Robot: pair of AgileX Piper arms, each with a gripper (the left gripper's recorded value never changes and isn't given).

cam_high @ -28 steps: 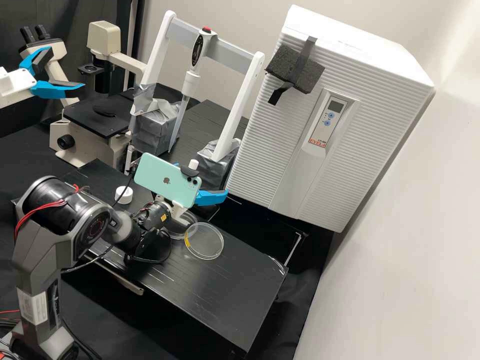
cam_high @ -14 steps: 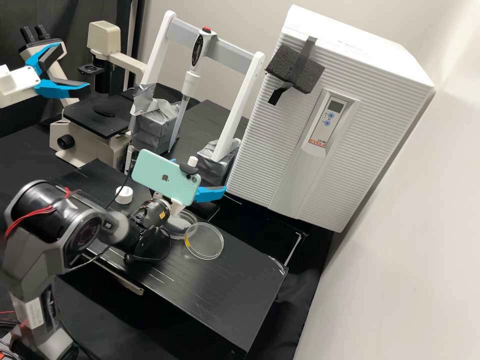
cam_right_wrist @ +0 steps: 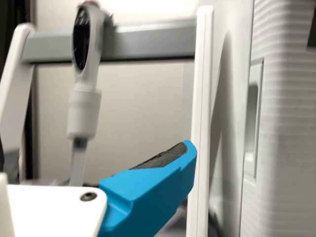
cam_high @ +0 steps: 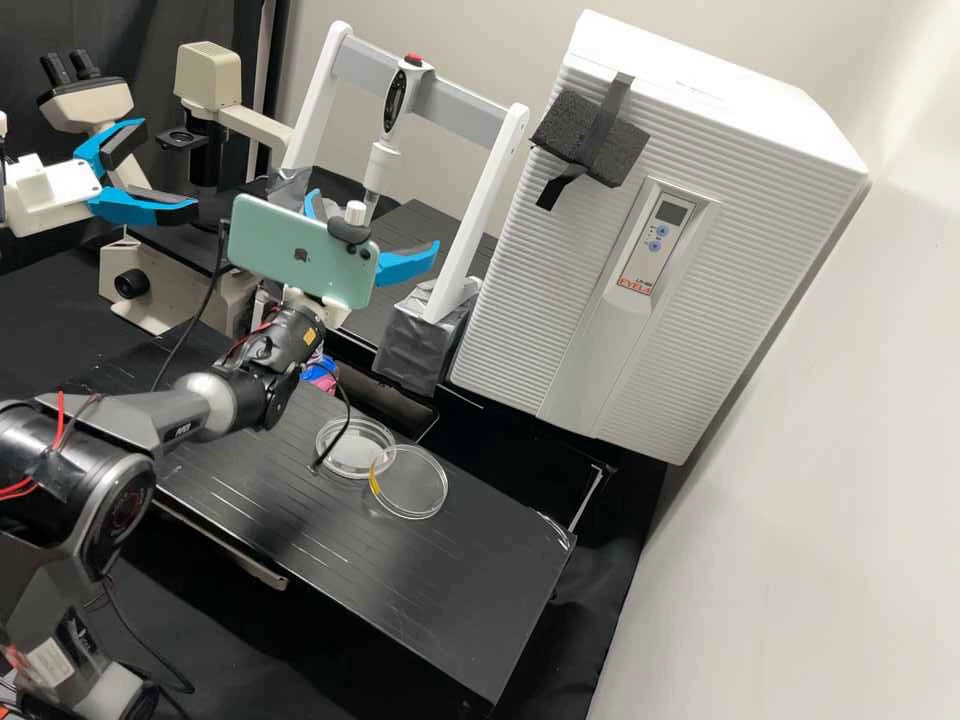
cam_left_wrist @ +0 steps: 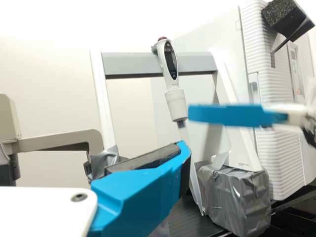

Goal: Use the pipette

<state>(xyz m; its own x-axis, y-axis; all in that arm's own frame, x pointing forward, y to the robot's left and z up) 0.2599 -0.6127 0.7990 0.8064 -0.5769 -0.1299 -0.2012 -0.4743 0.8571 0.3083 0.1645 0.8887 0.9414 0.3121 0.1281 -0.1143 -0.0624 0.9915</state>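
The right tool [cam_high: 372,225], blue fingers spread wide, is hovering just before the white-and-black pipette [cam_high: 393,95] with a red top button, which is hanging upright from a white stand's grey crossbar [cam_high: 450,100] over the black worktop [cam_high: 450,570]. The left tool [cam_high: 165,165], likewise spread, is sitting farther aside. The right tool's mint-green phone [cam_high: 300,250] is hiding the pipette's tip.

Pipette [cam_high: 390,110] on stand [cam_high: 462,102], left of cabinet [cam_high: 720,200], behind petri dishes [cam_high: 410,483]

The white pipette [cam_high: 392,100], red-capped, hangs upright on the grey crossbar [cam_high: 460,100], tip down.
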